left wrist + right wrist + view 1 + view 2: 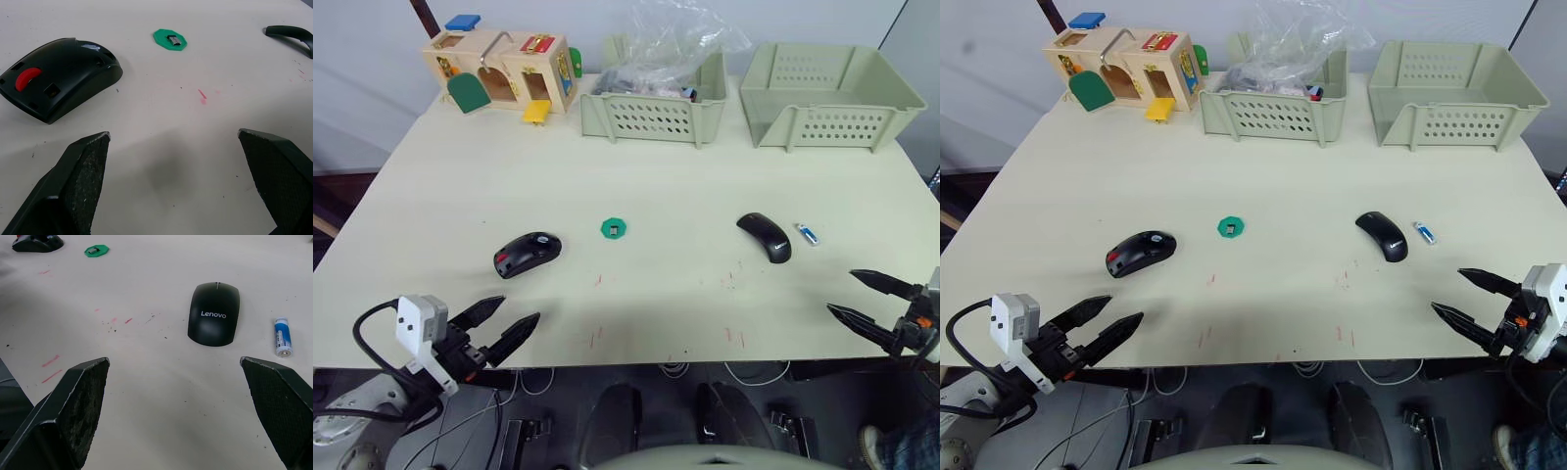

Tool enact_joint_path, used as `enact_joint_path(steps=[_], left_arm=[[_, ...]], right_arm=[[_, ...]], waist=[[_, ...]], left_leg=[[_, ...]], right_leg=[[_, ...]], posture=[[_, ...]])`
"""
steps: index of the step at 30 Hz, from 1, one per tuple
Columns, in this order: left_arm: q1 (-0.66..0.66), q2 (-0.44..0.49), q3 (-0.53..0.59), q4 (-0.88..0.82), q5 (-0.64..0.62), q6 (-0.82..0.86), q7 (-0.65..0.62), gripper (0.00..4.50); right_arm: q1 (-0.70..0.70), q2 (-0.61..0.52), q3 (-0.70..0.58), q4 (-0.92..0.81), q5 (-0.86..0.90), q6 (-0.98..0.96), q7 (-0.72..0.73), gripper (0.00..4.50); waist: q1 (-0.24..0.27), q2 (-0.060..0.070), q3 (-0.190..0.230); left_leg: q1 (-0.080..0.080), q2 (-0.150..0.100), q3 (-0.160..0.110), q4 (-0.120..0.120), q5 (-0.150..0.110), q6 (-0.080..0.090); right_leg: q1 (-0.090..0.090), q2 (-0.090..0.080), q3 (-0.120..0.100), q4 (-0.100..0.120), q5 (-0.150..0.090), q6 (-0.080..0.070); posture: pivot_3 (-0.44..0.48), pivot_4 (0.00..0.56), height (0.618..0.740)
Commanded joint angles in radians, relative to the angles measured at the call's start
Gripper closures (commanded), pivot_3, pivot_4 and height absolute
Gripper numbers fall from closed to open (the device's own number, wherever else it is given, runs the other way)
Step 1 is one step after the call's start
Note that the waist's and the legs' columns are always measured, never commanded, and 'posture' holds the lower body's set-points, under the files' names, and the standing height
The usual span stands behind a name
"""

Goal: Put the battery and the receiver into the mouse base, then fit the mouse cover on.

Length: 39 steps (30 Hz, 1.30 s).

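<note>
- My left claw [499,325] hangs over the near edge of the table [636,166], jaws spread wide and holding nothing; my right claw [864,304] is the same at the opposite near corner — wide, empty.
- The mouse base [527,254] lies at about 12 o'clock from my left claw, near it, red patch up.
- The receiver [173,40] sits on a green disc [615,229], roughly 2 o'clock from the base and apart from it.
- The mouse cover [214,313] lies at about 11 o'clock from my right claw, with the battery [282,336] just beside it, not touching.
- I judge nothing is loaded yet, so the battery comes first: approach with my right claw from above, pads across its short width, and close gently so it cannot roll.
- From here I cannot quite make out the base's battery slot, so I would check it before lowering.
</note>
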Motion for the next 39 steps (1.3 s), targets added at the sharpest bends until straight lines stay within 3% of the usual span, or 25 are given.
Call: enact_joint_path(steps=[1, 7, 13, 18, 27, 32, 39], left_arm=[[-0.025, 0.06, 0.037, 0.012, -0.029, 0.004, -0.051, 0.05], [-0.143, 0.243, 0.08, 0.178, -0.047, 0.005, -0.229, 0.05], [-0.329, 0.417, 0.042, 0.442, 0.007, -0.04, -0.405, 0.05], [-0.579, 0.527, -0.126, 0.726, 0.107, -0.117, -0.584, 0.05], [-0.922, 0.484, -0.377, 1.082, 0.312, -0.302, -0.724, 0.05], [-0.995, 0.469, -0.405, 1.163, 0.351, -0.348, -0.753, 0.05], [-1.064, 0.443, -0.448, 1.208, 0.399, -0.377, -0.761, 0.05]], right_arm=[[-0.033, 0.006, 0.008, -0.093, 0.042, 0.006, -0.017, 0.0], [-0.121, -0.004, 0.099, -0.298, 0.153, 0.088, -0.038, 0.0], [-0.179, -0.034, 0.126, -0.4, 0.233, 0.138, -0.039, 0.0], [-0.189, -0.062, 0.097, -0.427, 0.287, 0.158, -0.023, 0.0], [-0.135, -0.03, 0.084, -0.416, 0.265, 0.088, 0.025, 0.0], [-0.1, -0.012, 0.093, -0.395, 0.235, 0.063, 0.04, 0.0], [-0.016, 0.111, 0.059, -0.379, 0.175, -0.12, 0.072, 0.0]], waist=[[0.0, 0.0, 0.0], [0.0, 0.002, 0.0], [0.002, 0.0, 0.001], [0.003, -0.001, 0.001], [0.003, -0.002, 0.001], [-0.002, -0.007, 0.001], [0.002, -0.008, 0.001]], left_leg=[[0.0, 0.0, 0.0, 0.0, 0.0, 0.0], [0.0, 0.001, -0.001, 0.0, 0.0, 0.0], [-0.002, 0.0, 0.0, -0.001, 0.0, 0.0], [-0.002, 0.0, 0.002, -0.001, 0.0, 0.0], [-0.002, 0.0, 0.004, -0.001, 0.0, 0.0], [-0.003, 0.0, 0.004, 0.0, 0.0, 0.0], [-0.003, 0.0, 0.003, 0.001, 0.0, 0.0]], right_leg=[[0.0, 0.0, 0.0, 0.0, 0.0, 0.0], [-0.001, 0.001, -0.001, 0.002, 0.0, -0.001], [-0.002, 0.0, -0.001, 0.0, 0.001, -0.003], [-0.002, 0.001, -0.002, 0.0, 0.001, -0.003], [-0.001, 0.001, -0.003, 0.002, 0.002, -0.004], [-0.001, 0.001, -0.002, 0.002, 0.003, -0.002], [-0.001, 0.001, -0.003, 0.003, 0.003, -0.002]], posture=[[0.0, 0.15, 0.74], [0.0, 0.15, 0.74], [0.0, 0.15, 0.74], [0.0, 0.15, 0.74], [0.0, 0.15, 0.74], [0.0, 0.15, 0.74], [0.0, 0.15, 0.74]])
